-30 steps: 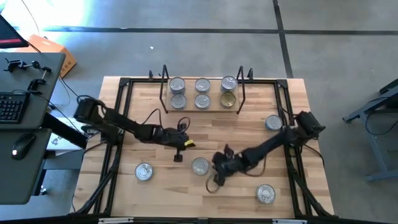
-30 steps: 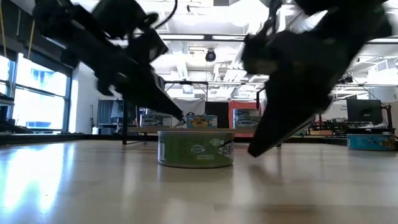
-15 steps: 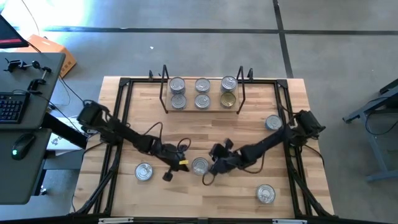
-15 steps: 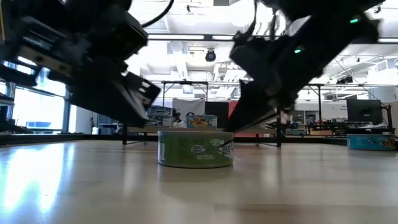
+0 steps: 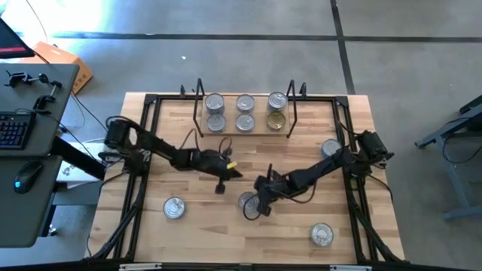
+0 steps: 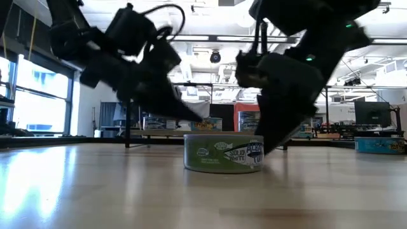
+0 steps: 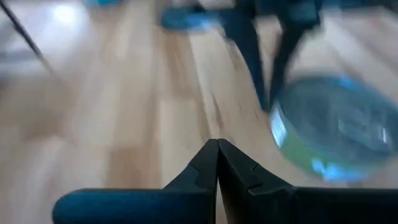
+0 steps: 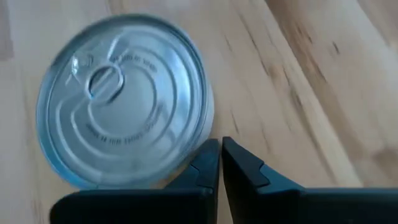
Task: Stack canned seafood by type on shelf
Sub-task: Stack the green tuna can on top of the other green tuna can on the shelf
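Observation:
One squat tin with a silver lid and green label (image 5: 245, 199) (image 6: 223, 151) (image 8: 124, 99) (image 7: 336, 134) stands on its base near the table's middle. My right gripper (image 5: 254, 208) (image 8: 220, 149) is shut, with its tips at this tin's right side. My left gripper (image 5: 221, 183) (image 7: 217, 152) is shut and hovers just left of the tin, apart from it. The shelf (image 5: 245, 132), by the far edge, carries several tins in two rows. My right gripper's shut fingertips (image 8: 211, 152) stand against the tin's side wall (image 8: 200, 134), coming slanting down from the table's right. Whether they actually touch it I cannot tell. The tin sits flat and upright on the table.
Three more tins stand loose on the table: near left (image 5: 174, 208), near right (image 5: 321, 234) and at the right edge (image 5: 330, 148). A black frame (image 5: 151, 150) runs round the tabletop. Bare wood lies between the shelf and the arms.
My left gripper swung toward the near edge beside the tin, then drew back toward the far edge and up. My right gripper moved left, closing in on the tin. The tin slid a little toward the table's right and turned about on its base.

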### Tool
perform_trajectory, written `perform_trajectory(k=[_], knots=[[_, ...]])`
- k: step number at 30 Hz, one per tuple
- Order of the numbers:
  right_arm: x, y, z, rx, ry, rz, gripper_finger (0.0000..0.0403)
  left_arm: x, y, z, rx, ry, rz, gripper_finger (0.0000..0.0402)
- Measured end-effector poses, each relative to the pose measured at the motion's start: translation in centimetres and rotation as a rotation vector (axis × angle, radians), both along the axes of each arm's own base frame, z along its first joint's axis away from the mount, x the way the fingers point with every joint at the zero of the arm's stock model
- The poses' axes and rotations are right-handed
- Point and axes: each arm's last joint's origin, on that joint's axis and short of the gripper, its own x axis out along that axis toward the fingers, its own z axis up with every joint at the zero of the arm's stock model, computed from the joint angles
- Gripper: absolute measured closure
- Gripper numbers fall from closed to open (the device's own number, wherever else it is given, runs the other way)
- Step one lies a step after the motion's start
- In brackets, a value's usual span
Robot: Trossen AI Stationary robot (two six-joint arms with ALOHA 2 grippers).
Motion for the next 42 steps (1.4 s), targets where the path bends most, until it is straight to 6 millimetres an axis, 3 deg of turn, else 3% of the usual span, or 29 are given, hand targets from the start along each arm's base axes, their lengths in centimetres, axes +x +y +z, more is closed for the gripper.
perform_trajectory(k=[5, 11, 15, 19, 25, 30, 33, 36, 42], knots=[[-1.6, 3.1, -0.1, -0.065, -0.029, -0.112, 0.0392, -0.7, -0.3, 2.7, 0.025, -0.03, -0.027, 0.0401], [-3.0, 5.9, 0.2, -0.094, -0.136, -0.21, 0.0367, -2.2, -4.1, 3.1, -0.072, 0.071, -0.275, 0.0401], [-2.6, 5.6, 0.3, -0.091, -0.161, -0.231, 0.0324, -2.8, -6.1, 2.3, -0.145, 0.144, -0.378, 0.0401], [-1.5, 4.3, 0.6, -0.132, -0.202, -0.235, 0.028, -1.9, -6.4, 1.0, -0.167, 0.095, -0.362, 0.0401], [-0.5, 2.8, 0.7, -0.159, -0.207, -0.195, 0.0247, 0.0, -5.0, -1.1, -0.154, 0.105, -0.203, 0.0401], [-0.6, 3.1, 0.7, -0.185, -0.176, -0.063, 0.0245, 1.4, -2.8, -0.9, -0.113, 0.103, -0.096, 0.0401], [-0.8, 3.6, 0.6, -0.204, -0.158, 0.026, 0.0245, 2.1, -1.0, 0.5, -0.013, 0.069, 0.001, 0.0401], [-0.8, 4.0, 0.8, -0.226, -0.2, 0.008, 0.0245, 2.6, 0.1, 3.6, 0.074, 0.007, 0.066, 0.0401], [-0.7, 4.8, 1.4, -0.331, -0.281, 0.051, 0.0245, 1.0, -1.2, 7.6, 0.185, 0.022, -0.026, 0.0401]])
